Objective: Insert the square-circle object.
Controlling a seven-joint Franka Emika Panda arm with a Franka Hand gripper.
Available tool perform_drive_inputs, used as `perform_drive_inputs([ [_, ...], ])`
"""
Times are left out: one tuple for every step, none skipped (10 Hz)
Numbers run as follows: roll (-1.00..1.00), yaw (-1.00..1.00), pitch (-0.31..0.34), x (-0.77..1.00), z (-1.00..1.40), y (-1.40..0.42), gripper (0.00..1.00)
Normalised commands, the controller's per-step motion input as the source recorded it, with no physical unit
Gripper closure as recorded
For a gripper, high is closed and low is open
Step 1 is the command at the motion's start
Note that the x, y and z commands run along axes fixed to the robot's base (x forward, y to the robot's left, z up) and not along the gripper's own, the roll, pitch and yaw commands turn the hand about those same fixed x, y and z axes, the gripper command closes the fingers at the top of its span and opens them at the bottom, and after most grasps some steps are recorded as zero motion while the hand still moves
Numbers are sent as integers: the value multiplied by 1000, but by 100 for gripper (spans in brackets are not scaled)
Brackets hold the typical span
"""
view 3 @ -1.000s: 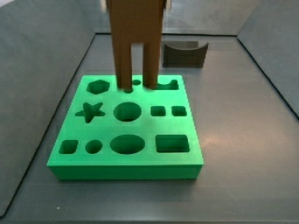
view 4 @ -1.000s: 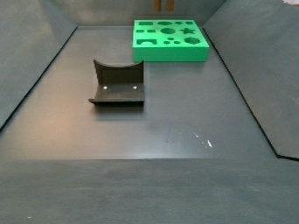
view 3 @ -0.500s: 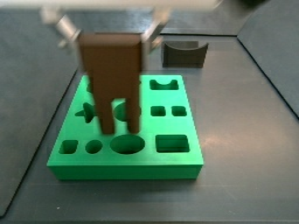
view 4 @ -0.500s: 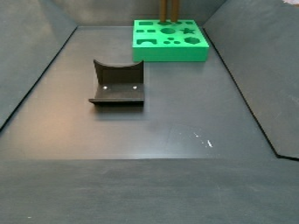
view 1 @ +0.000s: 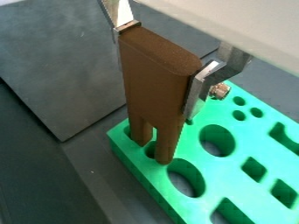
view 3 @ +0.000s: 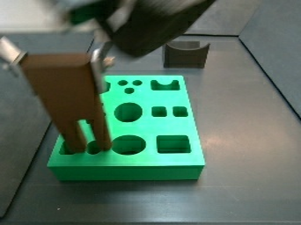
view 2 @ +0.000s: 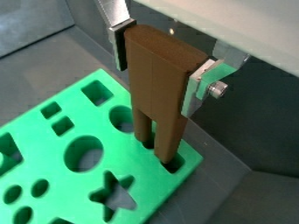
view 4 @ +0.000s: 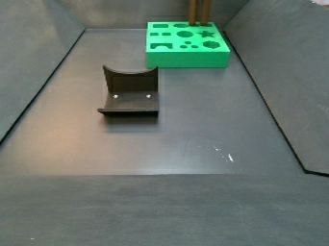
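Observation:
The square-circle object is a tall brown piece with two legs (view 3: 65, 88). My gripper (view 3: 55, 60) is shut on its upper part, silver fingers on both sides, and holds it upright. The legs' tips reach the top of the green block (view 3: 147, 127) at its near left corner, at the small square and round holes. I cannot tell whether the tips are inside. Both wrist views show the gripper (view 1: 163, 57) (view 2: 160, 63) clamped on the piece (view 1: 158, 87) (view 2: 158, 79) over the block's corner (view 1: 233, 166) (view 2: 59, 166). In a side view the piece (view 4: 197, 10) stands above the far block (view 4: 187, 58).
The fixture (view 3: 186, 54) stands on the dark floor behind the block; it also shows in a side view (view 4: 129, 93). The block has other holes, among them a star (view 2: 114, 197) and a large circle (view 3: 127, 143). Grey walls enclose the floor.
The gripper has carried the brown piece from high above the block to its near left corner and lowered it onto the holes there.

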Motion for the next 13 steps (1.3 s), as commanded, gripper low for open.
perform_drive_inputs([
  [-106, 17, -100, -389, -234, 6, 100],
  [-31, 0, -57, -240, -240, 17, 100],
  [0, -74, -47, -254, -249, 0, 100],
  [-37, -206, -20, -106, -251, 11, 100],
  [-11, -257, 0, 26, -337, 17, 100],
  [-39, -217, 17, 211, -426, 23, 100],
  [-21, -180, 39, 303, -500, 46, 100],
  [-76, -131, 0, 297, -517, 120, 100],
  [-83, -83, 0, 249, -494, 157, 100],
  [-46, -40, -10, 140, -454, 109, 100],
  [-37, 0, -103, 11, -497, 103, 100],
  [-123, 0, -250, -63, -337, 6, 100],
  [-16, 0, 11, 0, 0, 0, 100],
])
